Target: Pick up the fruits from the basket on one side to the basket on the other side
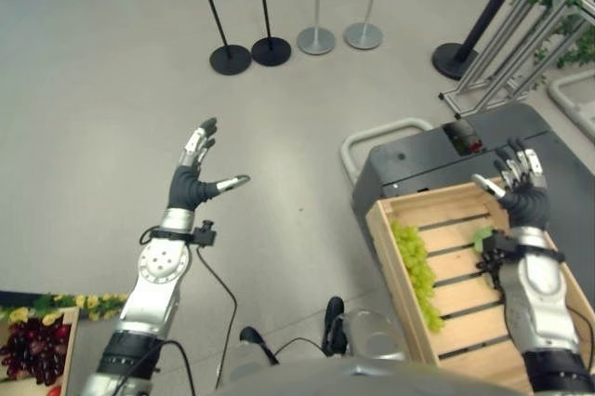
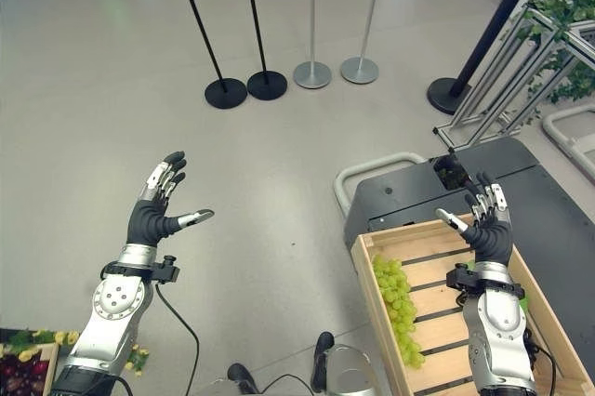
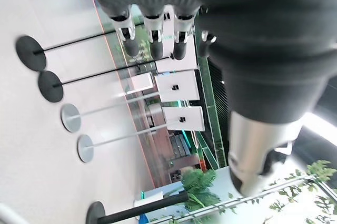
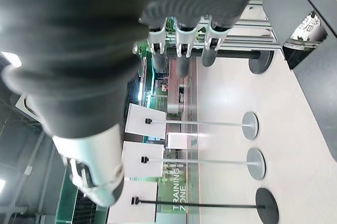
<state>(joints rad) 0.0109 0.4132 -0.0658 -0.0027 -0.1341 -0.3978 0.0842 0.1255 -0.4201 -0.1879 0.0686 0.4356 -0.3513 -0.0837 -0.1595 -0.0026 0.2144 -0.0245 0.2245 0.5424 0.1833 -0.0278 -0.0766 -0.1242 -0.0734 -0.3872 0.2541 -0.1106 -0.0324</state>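
Both hands raised empty, left hand (image 1: 191,184), right hand (image 1: 521,193), purple grapes (image 1: 33,348) cut off

I see a crate (image 1: 465,270) made of pale, rough wood slats. It sits on a dark cart (image 1: 548,150) that looks like matt plastic, with a smooth grey handle (image 1: 372,136). The floor (image 1: 112,71) is smooth and a bit shiny. The far posts are metal: two are black (image 1: 231,59) and matt, two are silver (image 1: 316,40). My left hand (image 1: 191,187) has shiny metal fingers and a dark ribbed cover.
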